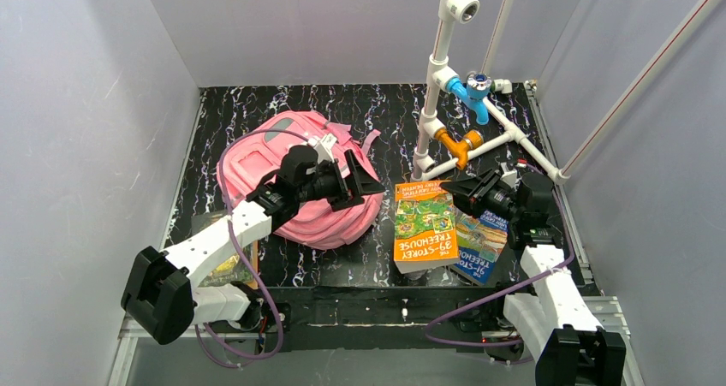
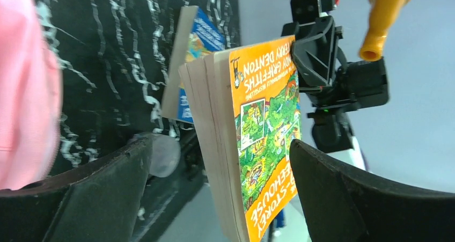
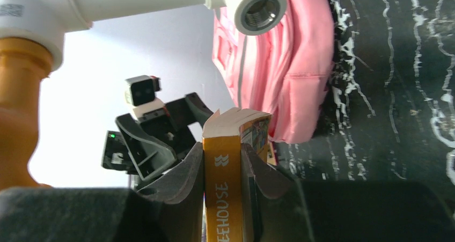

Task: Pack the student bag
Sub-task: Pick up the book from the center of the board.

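Observation:
The student bag (image 1: 282,176) is a pink backpack lying at the back left; it also shows in the right wrist view (image 3: 290,75). My right gripper (image 1: 455,189) (image 3: 222,151) is shut on the spine of an orange "39-Storey Treehouse" book (image 1: 424,225) (image 3: 222,188) and holds it over a blue book (image 1: 481,251). My left gripper (image 1: 364,185) (image 2: 220,145) is wide open beside the bag. It faces the page edge of the orange book (image 2: 263,129), with one finger on each side, apart from it.
A white pipe frame (image 1: 441,69) with a blue fitting (image 1: 473,91) and an orange fitting (image 1: 458,145) stands at the back right, close above my right gripper. Another book (image 1: 212,232) lies under my left arm. Grey walls enclose the black table (image 1: 368,116).

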`<state>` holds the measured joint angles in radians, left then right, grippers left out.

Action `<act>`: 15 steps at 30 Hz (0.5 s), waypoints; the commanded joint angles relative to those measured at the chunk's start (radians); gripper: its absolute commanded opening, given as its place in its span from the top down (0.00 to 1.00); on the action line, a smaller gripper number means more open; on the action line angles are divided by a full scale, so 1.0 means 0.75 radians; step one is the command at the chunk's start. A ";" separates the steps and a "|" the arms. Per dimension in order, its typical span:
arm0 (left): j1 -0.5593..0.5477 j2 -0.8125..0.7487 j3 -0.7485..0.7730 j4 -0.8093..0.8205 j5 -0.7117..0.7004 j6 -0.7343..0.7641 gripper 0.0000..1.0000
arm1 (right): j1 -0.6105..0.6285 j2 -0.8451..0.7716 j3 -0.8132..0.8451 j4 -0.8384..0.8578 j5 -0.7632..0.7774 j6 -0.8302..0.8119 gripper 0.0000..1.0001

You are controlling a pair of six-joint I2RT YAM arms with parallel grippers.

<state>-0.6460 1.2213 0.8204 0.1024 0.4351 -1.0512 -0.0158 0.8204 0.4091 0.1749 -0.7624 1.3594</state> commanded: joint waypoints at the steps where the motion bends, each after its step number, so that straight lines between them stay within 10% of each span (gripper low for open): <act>1: -0.058 -0.021 -0.054 0.251 -0.005 -0.283 0.02 | 0.015 -0.016 0.016 0.318 -0.059 0.260 0.99; 12: -0.236 0.095 -0.166 0.753 -0.126 -0.570 0.02 | 0.021 -0.006 -0.010 0.473 -0.047 0.391 0.99; 15: -0.250 0.123 -0.188 0.837 -0.131 -0.593 0.15 | 0.021 -0.018 -0.029 0.473 -0.043 0.397 0.99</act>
<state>-0.8150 1.3048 0.6994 0.5663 0.3630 -1.4483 -0.0048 0.8276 0.3943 0.4450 -0.7742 1.5940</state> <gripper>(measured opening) 0.930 0.317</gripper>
